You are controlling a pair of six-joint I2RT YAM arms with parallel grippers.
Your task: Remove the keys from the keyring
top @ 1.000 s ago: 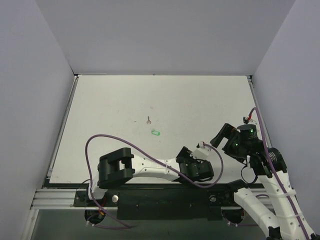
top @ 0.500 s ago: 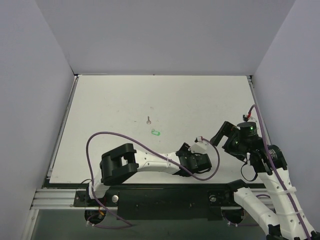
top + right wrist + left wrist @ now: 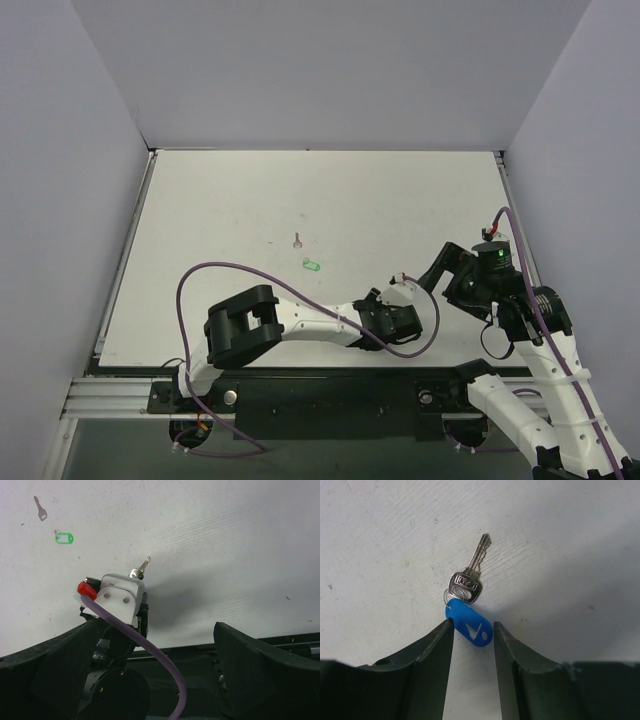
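A bright blue oval keyring (image 3: 475,629) lies flat on the white table, joined by a thin wire loop to one silver key (image 3: 469,581) that points away from me. My left gripper (image 3: 473,624) is open, its jaws narrowed around the near end of the blue piece. The left fingertip (image 3: 449,626) touches it and the right one stands a sliver off. A second key (image 3: 297,239) lies loose farther out. My right gripper (image 3: 157,625) hangs wide open to the right, above and behind the left wrist, holding nothing.
A small green loop (image 3: 311,266) lies near the loose key, also visible in the right wrist view (image 3: 64,538). The left arm's purple cable (image 3: 215,275) arcs over the near table. Grey walls enclose the table on three sides.
The left jaws have narrowed from wide open onto the blue keyring. The left wrist shifted slightly right and forward. The right arm held still.
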